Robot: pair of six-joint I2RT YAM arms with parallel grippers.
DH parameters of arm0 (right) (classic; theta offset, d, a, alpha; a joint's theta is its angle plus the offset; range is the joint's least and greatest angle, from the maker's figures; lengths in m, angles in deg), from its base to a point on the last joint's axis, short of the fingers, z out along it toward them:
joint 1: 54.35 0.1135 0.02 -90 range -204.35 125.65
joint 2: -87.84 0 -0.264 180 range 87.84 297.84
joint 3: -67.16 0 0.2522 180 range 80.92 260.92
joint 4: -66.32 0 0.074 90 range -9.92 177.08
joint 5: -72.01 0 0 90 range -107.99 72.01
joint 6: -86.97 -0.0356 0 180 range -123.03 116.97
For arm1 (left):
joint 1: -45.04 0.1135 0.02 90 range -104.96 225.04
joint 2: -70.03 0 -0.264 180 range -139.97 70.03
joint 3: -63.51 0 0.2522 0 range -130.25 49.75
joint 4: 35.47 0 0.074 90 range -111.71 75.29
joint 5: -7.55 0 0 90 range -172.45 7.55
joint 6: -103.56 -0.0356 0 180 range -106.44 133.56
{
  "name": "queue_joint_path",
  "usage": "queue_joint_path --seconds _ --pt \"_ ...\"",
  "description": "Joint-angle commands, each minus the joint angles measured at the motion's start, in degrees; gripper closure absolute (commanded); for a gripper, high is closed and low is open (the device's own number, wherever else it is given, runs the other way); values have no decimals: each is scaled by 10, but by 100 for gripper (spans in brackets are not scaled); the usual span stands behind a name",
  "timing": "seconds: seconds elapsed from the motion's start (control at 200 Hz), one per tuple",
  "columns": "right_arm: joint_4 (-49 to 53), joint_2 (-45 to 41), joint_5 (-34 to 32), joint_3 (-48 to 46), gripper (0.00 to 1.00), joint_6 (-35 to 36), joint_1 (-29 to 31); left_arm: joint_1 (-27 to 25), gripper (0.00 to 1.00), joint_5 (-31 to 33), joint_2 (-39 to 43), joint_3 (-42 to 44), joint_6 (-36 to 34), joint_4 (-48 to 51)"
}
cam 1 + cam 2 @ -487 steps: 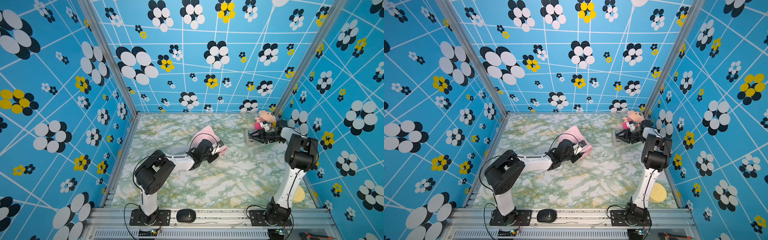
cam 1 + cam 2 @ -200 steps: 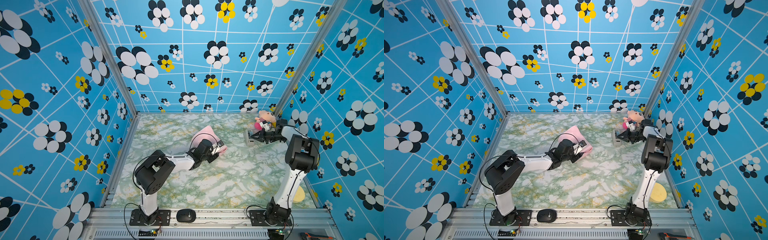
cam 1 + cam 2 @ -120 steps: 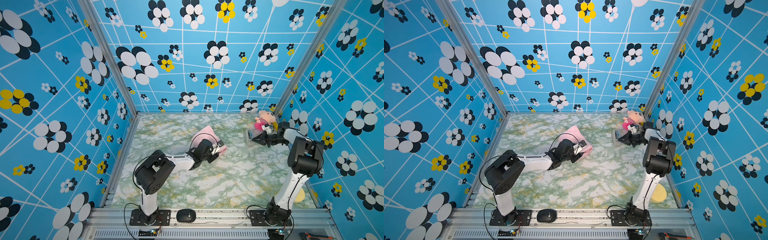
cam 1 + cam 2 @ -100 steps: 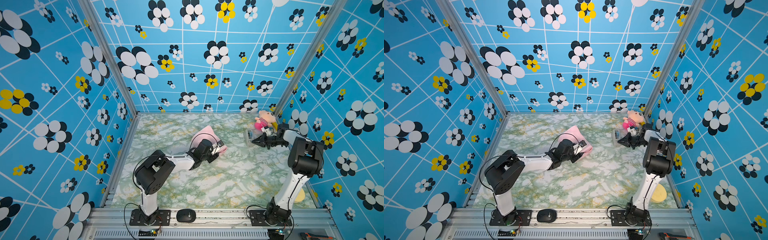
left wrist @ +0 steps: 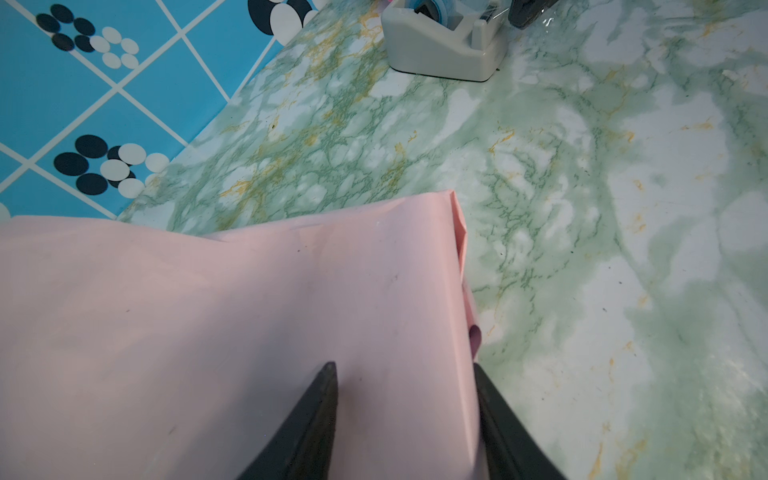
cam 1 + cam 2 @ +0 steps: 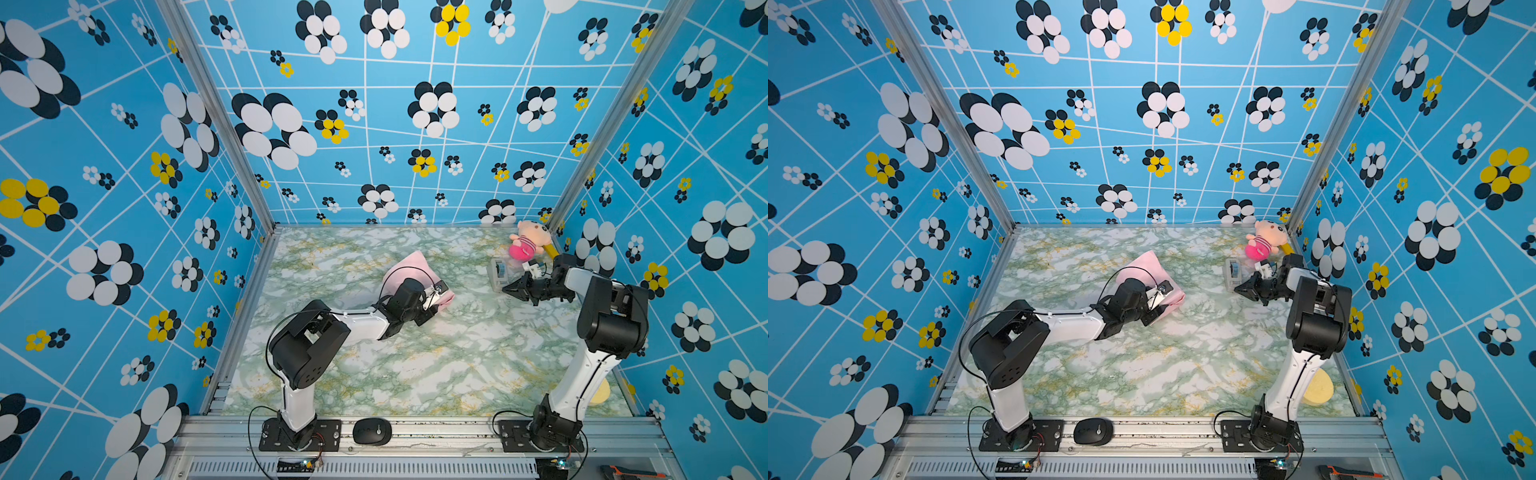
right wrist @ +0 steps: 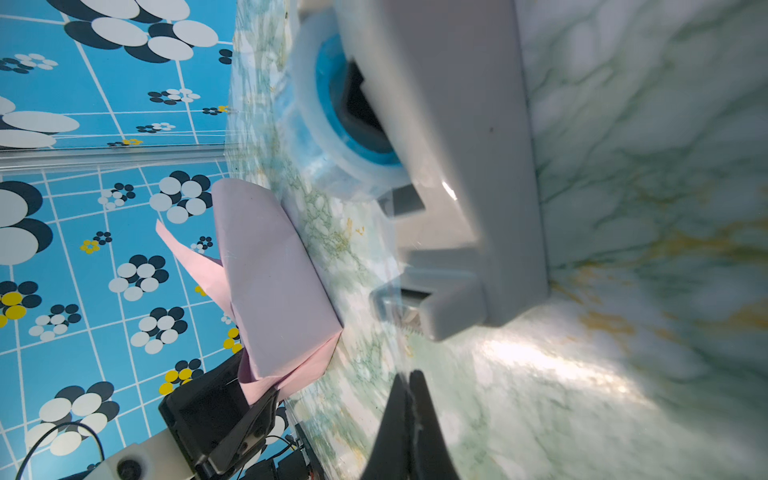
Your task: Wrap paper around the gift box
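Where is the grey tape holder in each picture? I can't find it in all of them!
Top views: the tape holder sits near the back right of the table, beside the pink doll.
Left wrist view: the holder is at the upper edge, beyond the pink paper.
Right wrist view: it fills the middle, very close.
Shared landmark: the pink paper.

Bright even light; tabletop (image 7: 540, 361) glare and close-up blur in right wrist view.

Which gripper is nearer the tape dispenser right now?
Right. The right gripper sits just beside the tape dispenser, jaws shut. The left gripper is across the table, astride the paper.
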Motion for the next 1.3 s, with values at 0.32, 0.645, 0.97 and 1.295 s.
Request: queue_joint_path --seconds 0.32,0.645,0.97,1.295 --pt "13 -23 -10 -39 100 -16 -3 9 50 3 -43 17 12 124" --pt "-24 -16 -45 -57 100 -40 -3 9 50 4 -43 18 12 124" --pt "-45 -39 -139 -76 100 -68 -3 9 50 6 -41 18 10 126" --pt "-80 -102 -54 -123 100 -25 4 9 50 4 -43 19 16 121"
